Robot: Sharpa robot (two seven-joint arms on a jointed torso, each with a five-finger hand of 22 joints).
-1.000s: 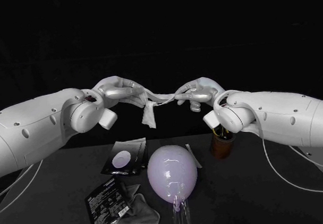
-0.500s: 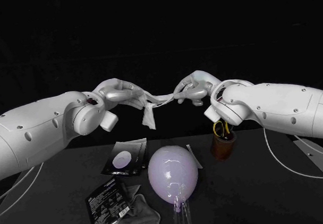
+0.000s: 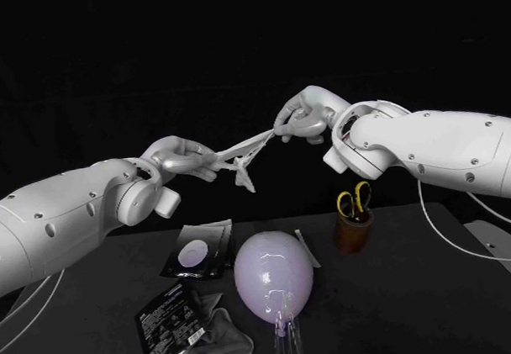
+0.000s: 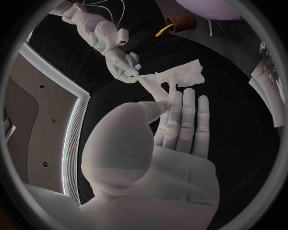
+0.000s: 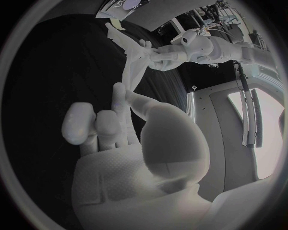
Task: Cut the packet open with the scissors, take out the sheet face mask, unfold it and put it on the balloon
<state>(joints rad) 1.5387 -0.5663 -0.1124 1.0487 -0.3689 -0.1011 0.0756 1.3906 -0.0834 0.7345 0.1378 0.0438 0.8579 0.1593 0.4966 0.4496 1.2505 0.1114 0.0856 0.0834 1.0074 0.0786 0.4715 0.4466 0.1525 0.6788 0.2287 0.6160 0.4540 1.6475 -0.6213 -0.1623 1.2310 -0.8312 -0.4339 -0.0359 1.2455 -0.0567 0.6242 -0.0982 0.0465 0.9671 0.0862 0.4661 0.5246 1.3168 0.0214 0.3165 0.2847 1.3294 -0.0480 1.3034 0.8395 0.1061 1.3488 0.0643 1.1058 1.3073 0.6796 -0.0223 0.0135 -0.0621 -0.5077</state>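
Black table [image 3: 439, 311] is lying below both raised hands. You're seeing the left hand [image 3: 181, 157] and the right hand [image 3: 304, 115] each pinching one end of the single sheet face mask [image 3: 244, 157]. It is hanging stretched in the air between them, thin, pale and crumpled. Your left wrist view is showing the left hand's other fingers [image 4: 187, 120] lying straight, which the head view is hiding. One oval lilac balloon [image 3: 271, 281] is lying on the table. To one side are lying flat dark packets, a far overlapping pile and a near packet [image 3: 168, 316]. On its other side one brown cup [image 3: 354, 233] is holding the yellow-handled scissors [image 3: 355, 197].
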